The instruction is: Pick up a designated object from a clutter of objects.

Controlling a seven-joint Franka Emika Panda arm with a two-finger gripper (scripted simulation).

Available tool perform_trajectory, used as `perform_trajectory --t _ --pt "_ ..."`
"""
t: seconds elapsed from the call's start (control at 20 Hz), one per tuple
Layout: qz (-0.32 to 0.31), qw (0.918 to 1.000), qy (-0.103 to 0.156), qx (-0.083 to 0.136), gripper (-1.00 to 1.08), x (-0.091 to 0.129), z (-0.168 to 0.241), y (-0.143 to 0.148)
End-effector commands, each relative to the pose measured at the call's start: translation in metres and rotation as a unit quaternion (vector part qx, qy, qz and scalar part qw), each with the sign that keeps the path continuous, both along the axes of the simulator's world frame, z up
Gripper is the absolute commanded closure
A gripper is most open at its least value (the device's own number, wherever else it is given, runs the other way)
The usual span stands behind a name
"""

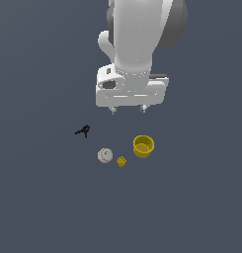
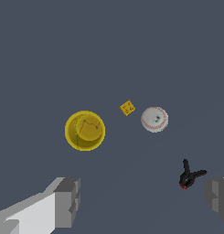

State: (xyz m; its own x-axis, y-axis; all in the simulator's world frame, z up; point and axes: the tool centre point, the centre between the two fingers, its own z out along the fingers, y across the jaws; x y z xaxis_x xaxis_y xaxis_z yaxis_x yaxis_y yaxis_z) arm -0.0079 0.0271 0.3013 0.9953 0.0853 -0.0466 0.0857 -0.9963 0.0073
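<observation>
The designated object, a tiny black clamp with thin splayed prongs and a red tip (image 1: pixel 83 130), lies on the dark floor at the exterior view's left; it also shows in the wrist view (image 2: pixel 188 175). The rest of the clutter sits apart from it: a white red-stitched baseball (image 1: pixel 105 155) (image 2: pixel 154 119), a small yellow dotted cube (image 1: pixel 121 161) (image 2: pixel 127 108) and a yellow cup (image 1: pixel 143 146) (image 2: pixel 85 130). My gripper (image 1: pixel 127 109) hangs open and empty, well above the floor, with its two grey fingers (image 2: pixel 67 202) far apart. The clamp lies near one finger in the wrist view.
The floor is a flat dark grey surface with no edges in view. The arm's white body (image 1: pixel 142 44) fills the upper middle of the exterior view.
</observation>
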Motion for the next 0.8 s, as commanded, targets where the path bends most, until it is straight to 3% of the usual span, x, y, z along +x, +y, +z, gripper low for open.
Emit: perform_trajectory --t 0.0,0.45,0.75 --pt "0.0 1.0 0.0 0.0 -0.92 0.0 0.0 0.0" --pt "0.016 0.9998 0.005 -0.014 -0.92 0.0017 0.0004 0.0072" --pt "0.012 0.9998 0.005 -0.012 -0.92 0.0019 -0.0041 0.0031"
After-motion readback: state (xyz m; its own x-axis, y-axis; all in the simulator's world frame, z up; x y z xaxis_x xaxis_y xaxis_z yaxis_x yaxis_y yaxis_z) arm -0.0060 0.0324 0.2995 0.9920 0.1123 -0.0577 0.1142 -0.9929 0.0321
